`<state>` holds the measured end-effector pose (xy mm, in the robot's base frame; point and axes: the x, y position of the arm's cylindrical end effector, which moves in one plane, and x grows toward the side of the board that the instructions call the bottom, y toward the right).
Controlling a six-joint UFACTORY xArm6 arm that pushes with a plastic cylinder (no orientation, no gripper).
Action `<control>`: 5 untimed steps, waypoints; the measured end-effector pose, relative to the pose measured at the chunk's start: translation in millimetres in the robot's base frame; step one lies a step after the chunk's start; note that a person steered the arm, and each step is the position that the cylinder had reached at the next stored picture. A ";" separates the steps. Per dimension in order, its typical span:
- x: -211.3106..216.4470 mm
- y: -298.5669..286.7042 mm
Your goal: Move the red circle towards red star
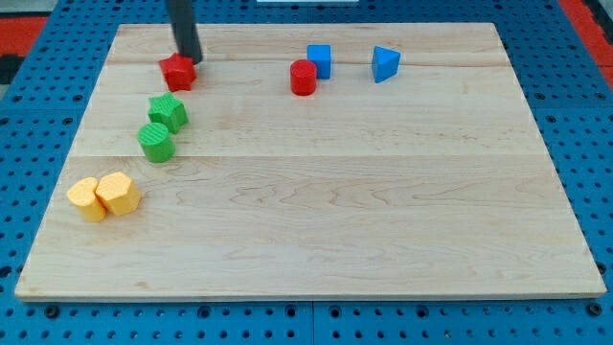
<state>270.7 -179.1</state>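
The red circle (304, 78) stands near the top middle of the wooden board (316, 220), touching a blue cube (319, 60) at its upper right. The red star (177, 72) lies at the upper left. My tip (191, 59) rests right at the star's upper right edge, far to the left of the red circle. The dark rod rises from there out of the view's top.
A blue triangular block (385, 63) sits right of the blue cube. A green star-like block (168, 112) and a green cylinder (155, 142) lie below the red star. Two yellow blocks (103, 195) sit side by side at the left edge.
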 end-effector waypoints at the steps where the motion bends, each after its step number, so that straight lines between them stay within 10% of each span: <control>1: 26.0 -27.5; 3: 60.8 -30.8; 5: 75.7 102.7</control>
<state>346.5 -76.3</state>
